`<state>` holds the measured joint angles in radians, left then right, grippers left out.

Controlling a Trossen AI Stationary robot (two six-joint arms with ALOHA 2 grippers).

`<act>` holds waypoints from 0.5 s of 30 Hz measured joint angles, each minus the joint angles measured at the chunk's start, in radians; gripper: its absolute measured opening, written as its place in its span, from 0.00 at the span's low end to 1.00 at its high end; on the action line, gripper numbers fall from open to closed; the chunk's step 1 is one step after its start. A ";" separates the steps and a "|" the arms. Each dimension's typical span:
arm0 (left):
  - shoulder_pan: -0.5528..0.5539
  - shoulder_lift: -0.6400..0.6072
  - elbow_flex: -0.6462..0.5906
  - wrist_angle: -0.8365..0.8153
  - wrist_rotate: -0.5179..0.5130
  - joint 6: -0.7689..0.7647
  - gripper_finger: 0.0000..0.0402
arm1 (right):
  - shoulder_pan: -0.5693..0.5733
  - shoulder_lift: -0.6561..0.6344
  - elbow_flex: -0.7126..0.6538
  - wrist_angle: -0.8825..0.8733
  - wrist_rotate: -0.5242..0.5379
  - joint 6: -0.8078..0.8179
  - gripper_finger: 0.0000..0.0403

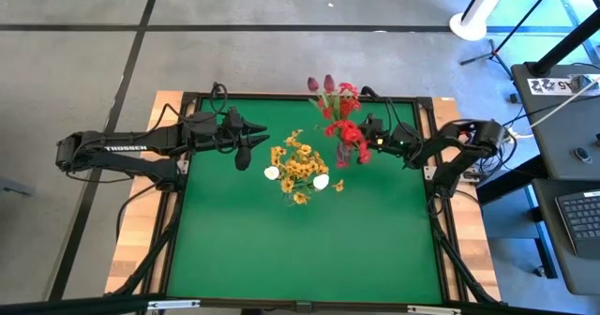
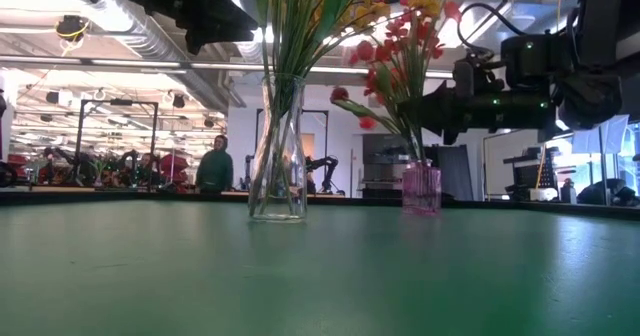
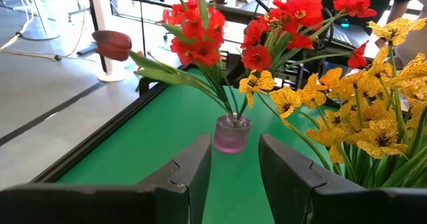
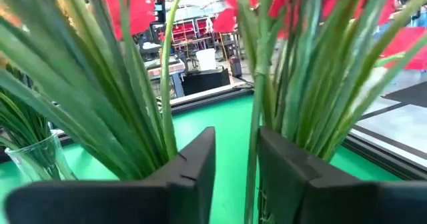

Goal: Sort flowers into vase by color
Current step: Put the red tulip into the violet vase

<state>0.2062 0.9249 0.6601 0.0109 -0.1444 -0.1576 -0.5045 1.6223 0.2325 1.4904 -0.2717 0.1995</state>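
Observation:
A clear glass vase (image 2: 278, 176) stands mid-table and holds yellow blossoms (image 1: 298, 165) with white buds (image 1: 272, 172) at their edge. Behind it, a small pink vase (image 3: 231, 132) holds red blossoms (image 1: 345, 127) and dark maroon buds (image 1: 321, 83). My left gripper (image 1: 246, 149) hovers open, left of the yellow bunch, pointing at the vases. My right gripper (image 1: 361, 146) is open among the red flowers' stems above the pink vase (image 2: 421, 188). One green stem (image 4: 251, 137) runs down between its fingers. My right gripper comes level from the table's right into the red bunch. One thin green stem (image 4: 251, 177) stands upright in the gap, close to one finger (image 4: 280, 177). I cannot tell whether that finger touches it. The stems stay in the pink vase.
The green mat (image 1: 300, 249) lies bare toward the near edge. A raised dark frame (image 1: 187, 97) borders the table. A second clear vase view shows beside the red stems (image 4: 33, 161). A person (image 2: 214, 166) stands far off in the room behind.

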 joint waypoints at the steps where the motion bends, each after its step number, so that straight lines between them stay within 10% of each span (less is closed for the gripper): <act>1: 0.000 0.000 0.000 0.000 0.000 0.000 0.30 | 0.000 -0.007 0.000 -0.011 0.000 -0.002 0.28; 15: 0.000 0.000 0.000 0.000 0.000 -0.001 0.30 | 0.000 -0.210 0.000 -0.300 -0.001 -0.051 0.45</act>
<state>0.2062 0.9245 0.6601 0.0109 -0.1444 -0.1585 -0.5045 1.4119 0.2325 1.1904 -0.2723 0.1482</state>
